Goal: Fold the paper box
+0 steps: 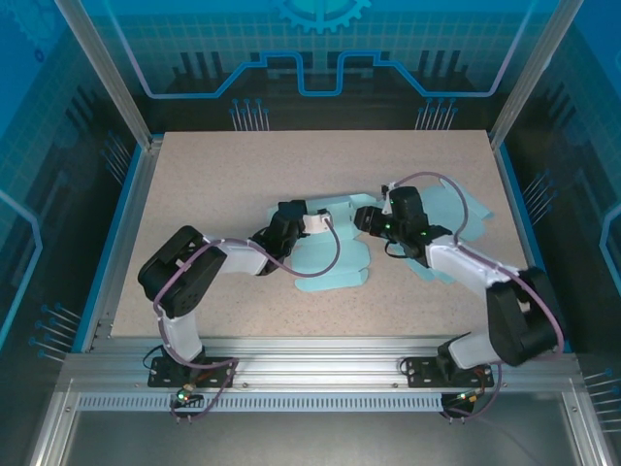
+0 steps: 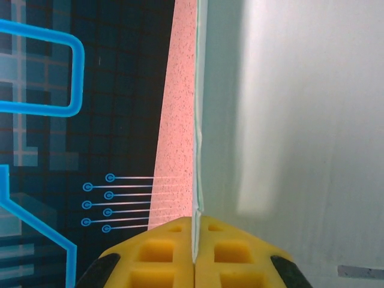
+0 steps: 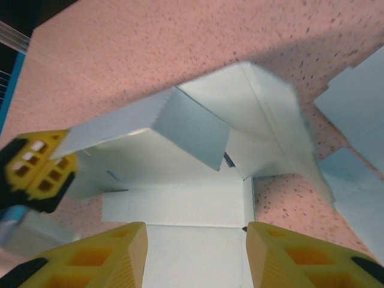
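Because the paper box (image 1: 330, 267) was cut from thin pale-blue card, it would likely handle as something very light and easily creased, stiff only along its scored lines and apt to slide on the speckled bench (image 1: 223, 165) if pushed rather than pinched. It lay near the middle of the bench, between the two arms, partly flat and partly raised. In the right wrist view one panel (image 3: 180, 129) stood up from the floor sheet and a second wall slanted off to the right, with fold lines showing between them.

The left fingers (image 2: 162, 252) were pressed together on the edge of a panel, the card passing as a thin line between the yellow pads. That grip at a free edge seemed the sound place to hold, since a pinch in mid-panel could buckle it. The right fingers (image 3: 102, 252) stood apart above the box's flat floor, gripping nothing, and whether they touched the card could not be told. A fair judgement was that they should take a wall near its crease, where the card would hinge rather than crumple.

As a container the box was unfinished, its walls not yet locked, and nothing could be seen inside it. Loose blue sheets (image 1: 451, 209) lay just beside it on the right.
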`<action>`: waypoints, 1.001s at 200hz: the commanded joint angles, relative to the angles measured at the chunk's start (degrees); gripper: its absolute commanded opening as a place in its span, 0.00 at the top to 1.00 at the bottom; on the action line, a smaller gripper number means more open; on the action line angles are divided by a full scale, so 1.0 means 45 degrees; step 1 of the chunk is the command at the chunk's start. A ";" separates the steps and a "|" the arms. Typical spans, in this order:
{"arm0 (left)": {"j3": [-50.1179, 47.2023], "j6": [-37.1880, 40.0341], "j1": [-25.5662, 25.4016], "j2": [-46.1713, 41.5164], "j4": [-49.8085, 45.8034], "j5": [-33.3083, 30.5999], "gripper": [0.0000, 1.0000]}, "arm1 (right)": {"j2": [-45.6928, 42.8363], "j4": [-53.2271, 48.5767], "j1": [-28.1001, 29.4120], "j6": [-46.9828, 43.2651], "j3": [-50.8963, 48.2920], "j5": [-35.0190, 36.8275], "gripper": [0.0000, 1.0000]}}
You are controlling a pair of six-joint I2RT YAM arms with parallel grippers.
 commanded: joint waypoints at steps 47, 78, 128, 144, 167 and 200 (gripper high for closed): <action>-0.0474 0.0385 -0.0132 0.0014 0.1170 0.0307 1.00 | -0.1605 -0.2697 -0.2590 -0.1390 0.0245 -0.0460 0.62; -0.0528 0.0865 -0.0144 0.0361 0.1941 0.0107 1.00 | 0.0577 -0.3107 -0.3792 -0.2157 0.1823 -0.2269 0.74; -0.0525 0.1345 -0.0161 0.0730 0.2659 -0.0090 1.00 | 0.4708 -0.2755 -0.4371 -0.2605 0.4616 -0.4856 0.73; -0.0499 0.1390 -0.0166 0.0833 0.2749 -0.0107 1.00 | 0.5934 -0.2569 -0.4321 -0.2449 0.5413 -0.5545 0.73; -0.0460 0.1331 -0.0161 0.0859 0.2684 -0.0113 1.00 | 0.7040 -0.1973 -0.4143 -0.2122 0.5905 -0.6210 0.72; -0.0388 0.1292 -0.0164 0.0976 0.2632 -0.0124 1.00 | 0.7618 -0.1765 -0.3794 -0.2117 0.5966 -0.6245 0.72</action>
